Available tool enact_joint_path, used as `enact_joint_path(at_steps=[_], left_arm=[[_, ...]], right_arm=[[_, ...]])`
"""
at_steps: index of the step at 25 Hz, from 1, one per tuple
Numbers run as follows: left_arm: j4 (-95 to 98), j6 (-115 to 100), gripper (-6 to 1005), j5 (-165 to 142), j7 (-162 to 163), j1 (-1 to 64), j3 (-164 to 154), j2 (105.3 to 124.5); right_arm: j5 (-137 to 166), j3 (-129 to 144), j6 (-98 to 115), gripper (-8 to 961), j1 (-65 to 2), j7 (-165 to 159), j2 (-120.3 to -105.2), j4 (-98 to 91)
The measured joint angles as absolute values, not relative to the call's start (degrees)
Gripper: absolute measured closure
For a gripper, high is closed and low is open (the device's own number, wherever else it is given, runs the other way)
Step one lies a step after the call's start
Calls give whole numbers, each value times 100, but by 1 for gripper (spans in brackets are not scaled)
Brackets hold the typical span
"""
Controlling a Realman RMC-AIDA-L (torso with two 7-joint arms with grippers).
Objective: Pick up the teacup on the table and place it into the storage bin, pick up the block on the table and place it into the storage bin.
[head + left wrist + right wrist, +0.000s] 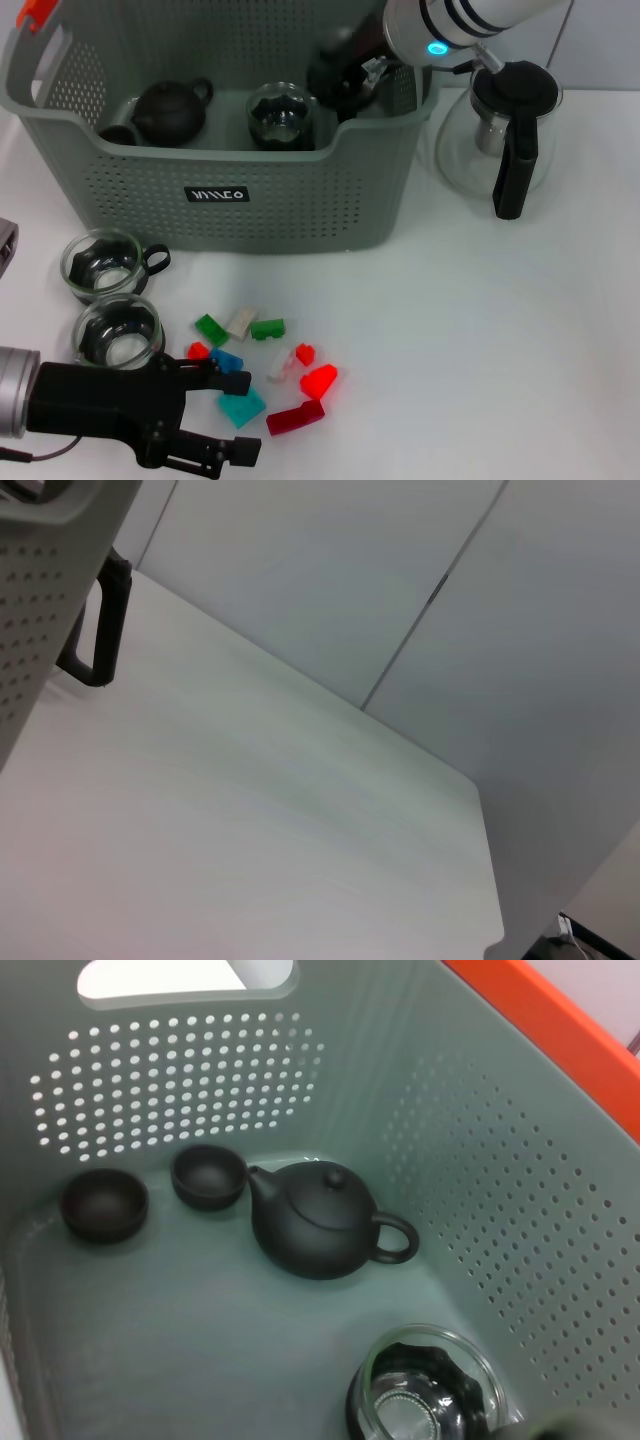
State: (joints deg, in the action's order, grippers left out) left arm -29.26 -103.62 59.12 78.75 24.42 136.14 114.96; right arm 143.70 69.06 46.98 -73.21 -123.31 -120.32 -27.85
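Two glass teacups [110, 300] and scattered blocks [265, 365] sit on the counter [480, 330] at lower left in the head view, beside the left gripper [215, 415], fingers apart. The right gripper [345, 75], fingers unreadable, reaches into the storage bin [230, 190] at upper left. Through the right wrist view, another glass teacup [425, 1395] rests at the frame's bottom inside the bin, near a black teapot [315, 1220].

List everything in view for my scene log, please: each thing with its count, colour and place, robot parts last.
storage bin: one, grey-green, rear left of the table.
dark teapot: one, black, inside the bin.
small bowls: two, dark, inside the bin beside the teapot.
glass cup in bin: one, clear, inside the bin.
glass teacups: two, clear with dark handles, on the table in front of the bin.
blocks: about ten; red, green, blue, teal, white; scattered at front.
glass teapot: one, clear with black handle, right of the bin.
left gripper: black, low at the blocks.
right gripper: inside the bin.
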Motion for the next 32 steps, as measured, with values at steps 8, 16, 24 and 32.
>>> enact_joint_path(at_steps=[8,16,24,32], left_arm=[[-2926,-10321,84,5906,7875,2443,13614,11496],[-2926,-10340,85,5906,7884,2418,13625,11472],[-2927,-10388,85,5934,7923,2341,13738,11419],[-2973,-10576,85,5913,7937,2289,14069,11342]], right_arm=[[14368,6907,4737,720,-7312,-12331,-12027,-2808],[14206,6899,4888,700,-7193,-12331,-12011,-3239],[13685,6598,5576,537,-6747,-12336,-11994,-4669],[12625,6533,7067,296,-5741,-12370,-12010,-6575]])
